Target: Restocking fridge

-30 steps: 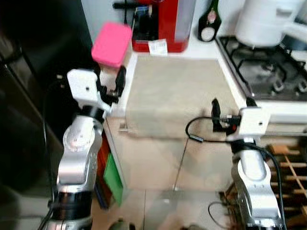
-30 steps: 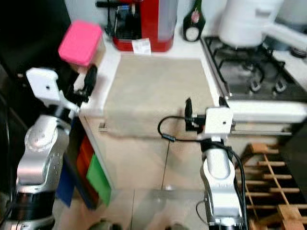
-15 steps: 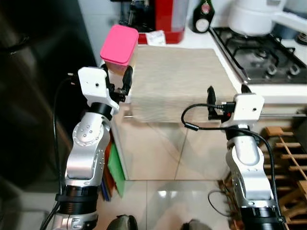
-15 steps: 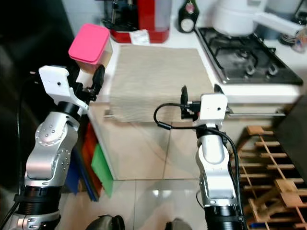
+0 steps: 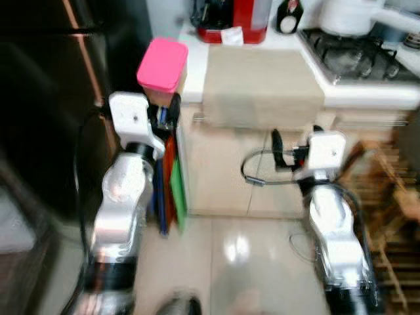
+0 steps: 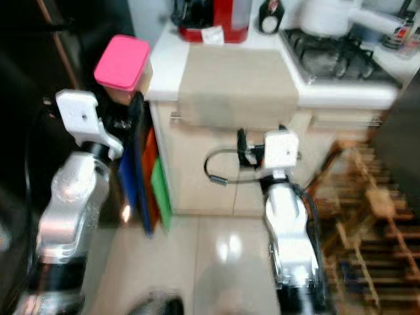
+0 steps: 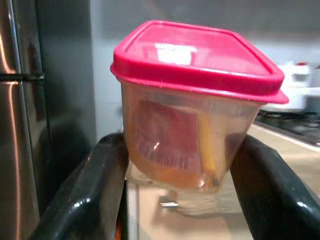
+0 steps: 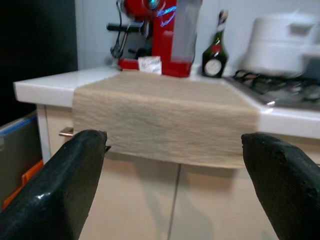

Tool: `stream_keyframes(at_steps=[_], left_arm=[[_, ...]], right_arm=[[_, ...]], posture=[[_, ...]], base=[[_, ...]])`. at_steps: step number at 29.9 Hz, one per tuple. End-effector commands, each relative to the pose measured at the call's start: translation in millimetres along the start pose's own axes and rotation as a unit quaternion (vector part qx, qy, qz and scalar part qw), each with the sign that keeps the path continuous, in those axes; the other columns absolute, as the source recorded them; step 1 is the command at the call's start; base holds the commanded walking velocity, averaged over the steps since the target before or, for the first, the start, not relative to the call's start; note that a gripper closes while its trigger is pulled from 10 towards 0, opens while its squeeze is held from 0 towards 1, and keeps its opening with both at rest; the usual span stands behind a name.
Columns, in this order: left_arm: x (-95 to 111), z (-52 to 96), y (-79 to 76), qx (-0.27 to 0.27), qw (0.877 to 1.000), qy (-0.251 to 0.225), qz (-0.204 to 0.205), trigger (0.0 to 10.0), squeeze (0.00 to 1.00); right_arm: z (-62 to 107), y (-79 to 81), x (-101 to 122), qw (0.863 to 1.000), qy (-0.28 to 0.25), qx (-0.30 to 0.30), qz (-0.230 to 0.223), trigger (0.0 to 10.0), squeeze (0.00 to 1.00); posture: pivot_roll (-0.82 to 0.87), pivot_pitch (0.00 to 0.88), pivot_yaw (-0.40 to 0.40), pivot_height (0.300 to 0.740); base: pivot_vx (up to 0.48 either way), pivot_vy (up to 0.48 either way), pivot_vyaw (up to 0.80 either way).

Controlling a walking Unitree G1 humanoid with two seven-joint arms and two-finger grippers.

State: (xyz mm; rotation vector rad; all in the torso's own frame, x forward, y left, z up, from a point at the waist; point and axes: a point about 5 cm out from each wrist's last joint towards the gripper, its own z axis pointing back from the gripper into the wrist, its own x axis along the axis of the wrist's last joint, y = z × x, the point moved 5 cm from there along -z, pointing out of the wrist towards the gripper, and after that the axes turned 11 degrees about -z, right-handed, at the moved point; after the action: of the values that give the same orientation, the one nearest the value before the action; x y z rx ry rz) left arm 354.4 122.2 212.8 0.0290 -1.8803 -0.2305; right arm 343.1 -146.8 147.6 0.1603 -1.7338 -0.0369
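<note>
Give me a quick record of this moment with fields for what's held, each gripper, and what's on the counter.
held item: clear container with pink lid, food inside
left gripper: shut on the container, raised beside the dark fridge
right gripper: open, holding nothing, facing the counter
counter: beige cloth draped over the front edge, red coffee machine, dark bottle
stove: white pot on the burners

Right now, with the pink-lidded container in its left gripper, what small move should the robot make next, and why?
Probably back away from the counter. The left gripper is shut on the pink-lidded container, clear of the counter, while the right gripper is open with nothing in it.
</note>
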Motion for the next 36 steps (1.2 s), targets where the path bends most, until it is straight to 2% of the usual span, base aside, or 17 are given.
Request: stream_keyframes(at_steps=[1,9,11,14,17,20,24,28,31,36], left_arm=[[6,-1.0,-1.1,0.001,1.000,-0.008,-0.005,10.0,0.00],[6,0.5,-2.2,0.002,1.000,-0.007,-0.005,10.0,0.00],[-7,7.3,-3.8,0.008,1.000,0.010,0.001,10.0,0.00],[-14,11.1,-6.5,-0.006,1.000,0.015,0.004,10.0,0.00],[-14,12.3,-13.3,-0.018,1.000,0.020,0.003,10.0,0.00],[-10,10.5,-11.7,-0.013,1.000,0.021,0.000,10.0,0.00],[-28,18.5,-2.6,0.010,0.998,0.053,0.009,10.0,0.00],[-31,16.7,3.2,0.024,0.998,0.061,0.019,10.0,0.00],[-30,9.6,-7.0,0.001,0.998,0.057,0.017,10.0,0.00],[-30,6.1,-13.4,-0.012,0.998,0.057,0.020,10.0,0.00]], right_arm=[[-2.9,0.1,3,1.000,-0.002,0.004,-0.003,10.0,0.08],[-2.8,-0.6,3,1.000,-0.001,0.006,-0.002,10.0,0.08],[4.1,-19.4,-9,1.000,0.026,-0.011,0.006,10.0,0.08],[8.4,-24.4,-17,0.999,0.040,-0.022,0.008,10.0,0.08],[10.2,-19.8,-17,0.999,0.045,-0.019,0.005,10.0,0.08],[5.8,-12.9,-12,0.999,0.040,0.002,0.015,10.0,0.08],[3.5,-22.1,-22,0.998,0.056,-0.016,0.002,10.0,0.08],[3.6,-16.1,-21,0.998,0.060,-0.002,0.007,10.0,0.08],[5.0,-18.3,-20,0.998,0.059,-0.002,0.013,10.0,0.08],[8.2,-24.0,-18,0.998,0.058,-0.009,0.020,10.0,0.08]], posture=[[-0.05,0.000,0.016,0.740],[-0.05,0.000,0.008,0.740],[-0.05,0.000,-0.015,0.740],[-0.07,0.000,-0.013,0.740],[-0.08,0.000,0.006,0.740],[-0.08,0.000,0.009,0.740],[-0.06,0.000,-0.021,0.740],[-0.07,0.000,-0.015,0.740],[-0.09,0.000,-0.003,0.740],[-0.12,0.000,0.016,0.740]], base=[[-0.390,0.000,0.00],[-0.390,0.000,0.00],[0.000,0.000,0.00],[0.000,0.000,0.00],[0.000,-0.480,0.00],[0.000,-0.480,0.00],[0.000,-0.480,0.00],[0.000,-0.480,0.00],[0.000,-0.480,0.00],[0.000,-0.480,0.00]])
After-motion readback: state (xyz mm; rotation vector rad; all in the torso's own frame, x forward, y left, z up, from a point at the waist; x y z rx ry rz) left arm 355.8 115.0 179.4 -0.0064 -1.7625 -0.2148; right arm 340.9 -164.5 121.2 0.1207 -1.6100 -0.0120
